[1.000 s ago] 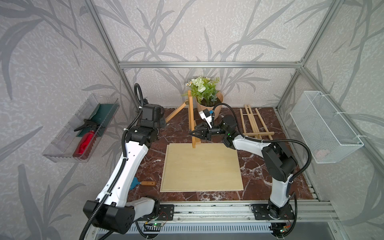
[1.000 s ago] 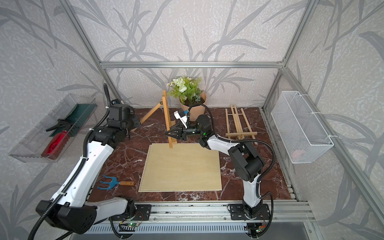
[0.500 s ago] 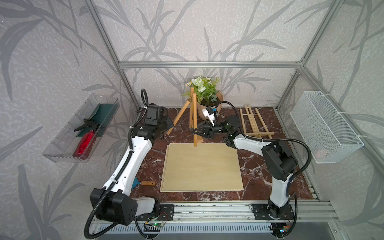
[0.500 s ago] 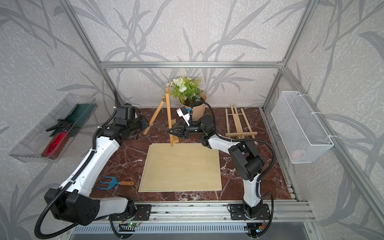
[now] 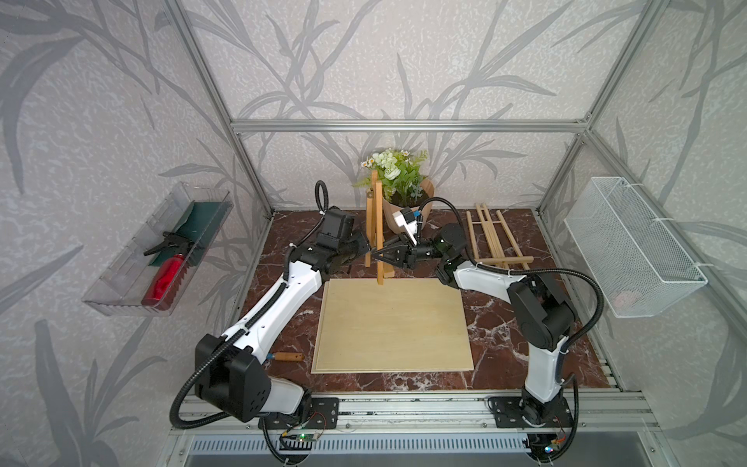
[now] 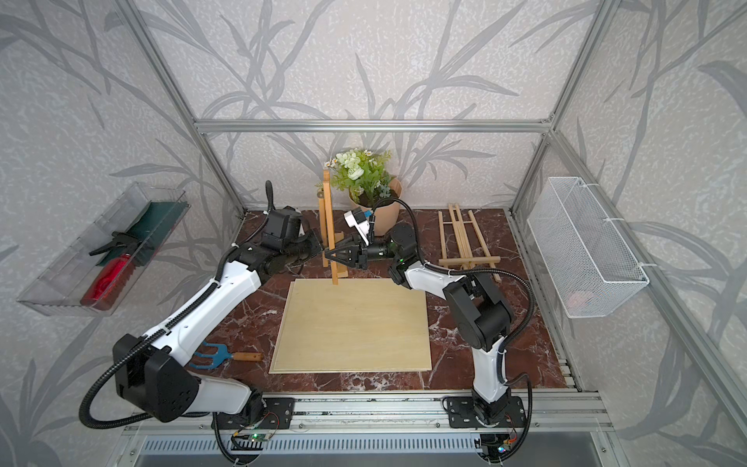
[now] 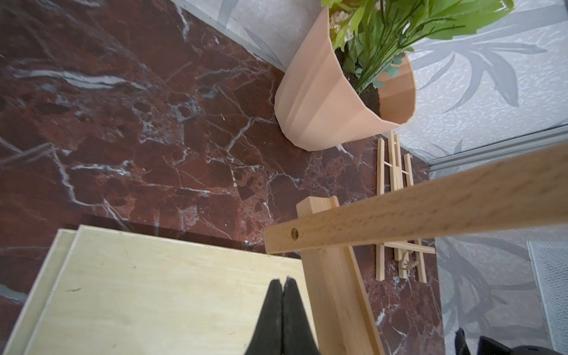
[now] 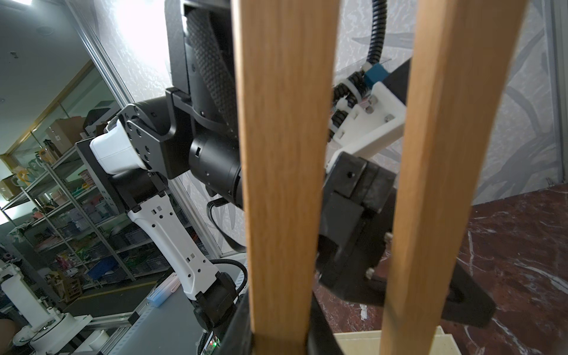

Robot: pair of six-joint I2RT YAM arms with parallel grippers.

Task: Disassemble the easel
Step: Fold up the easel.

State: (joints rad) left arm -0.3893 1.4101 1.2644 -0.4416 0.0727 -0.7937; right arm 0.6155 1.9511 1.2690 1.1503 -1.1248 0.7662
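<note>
**A:** How far along is it?

**B:** Not far, I'd judge. The pale wooden easel (image 5: pixel 376 202) is held in the air over the far edge of the square pale plywood board (image 5: pixel 392 323), and its two long slats are joined at the top.

**A:** Who has hold of it?

**B:** The right tool (image 5: pixel 380 258) is clamped on the front slat (image 5: pixel 380 226), low down. The left tool (image 7: pixel 283 285) has its tips pressed together on nothing, just beside the rear slat (image 5: pixel 368 226).

**A:** Is anything off it?

**B:** A flat frame of thin wooden sticks (image 5: pixel 491 238) lies on the red-brown marble counter (image 5: pixel 505 364), well apart on the right arm's side. I cannot tell whether it belongs to this easel.

**A:** So what's left?

**B:** By my reckoning, parting the two slats and the small ledge (image 5: pixel 388 273) at the foot. No joint looks undone.
</note>
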